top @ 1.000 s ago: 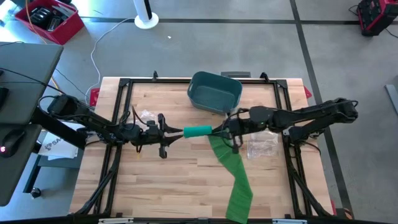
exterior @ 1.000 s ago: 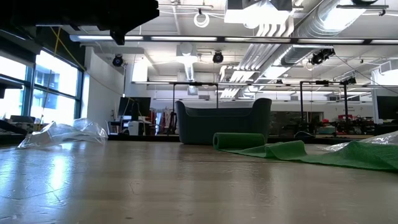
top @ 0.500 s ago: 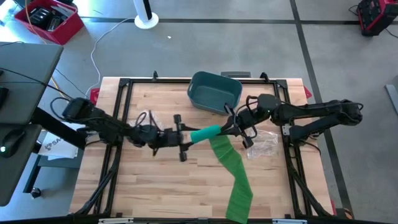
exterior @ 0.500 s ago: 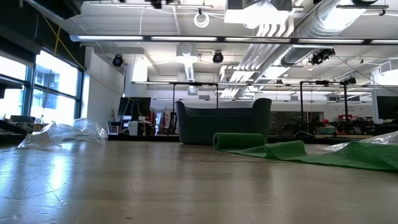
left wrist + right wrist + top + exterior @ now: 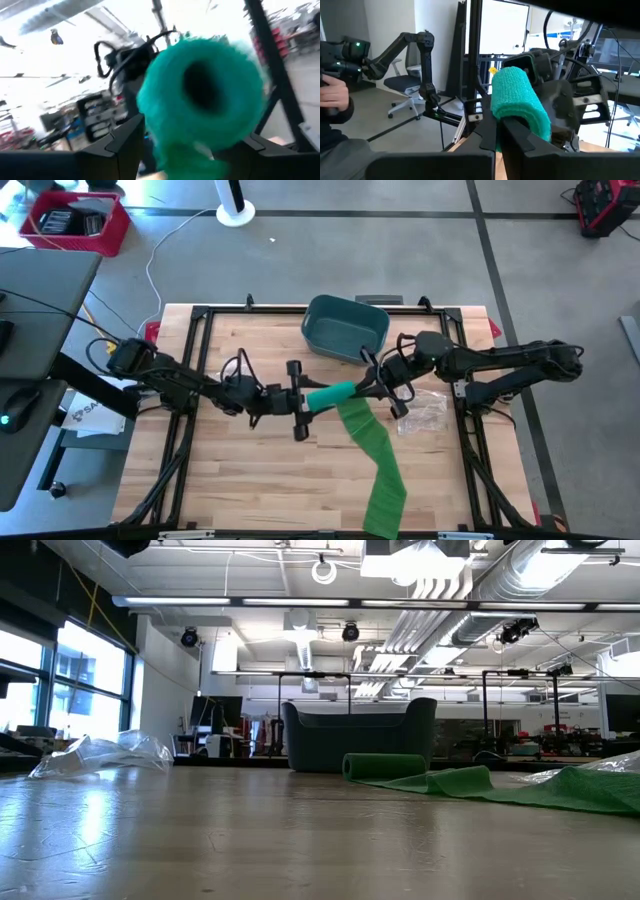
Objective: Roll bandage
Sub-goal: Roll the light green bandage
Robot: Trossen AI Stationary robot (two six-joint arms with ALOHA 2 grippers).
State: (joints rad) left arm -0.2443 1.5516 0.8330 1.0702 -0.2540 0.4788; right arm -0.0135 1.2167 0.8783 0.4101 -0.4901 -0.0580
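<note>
Step in hand appeared to be a regrip between turns of the roll. Bandage roll [image 5: 328, 392] was raised over the middle of the bench [image 5: 250, 470], a separate bandage below it trailing to the front edge. Right gripper [image 5: 368, 387] was closed on one end of the roll. Left gripper [image 5: 300, 402] stood at the other end, fingers spread wide, roll between them but not clamped. Next move probably calls for the left to close, then turn.

left hand [image 5: 303, 401] spread, right hand [image 5: 366, 386] clamped
</note>
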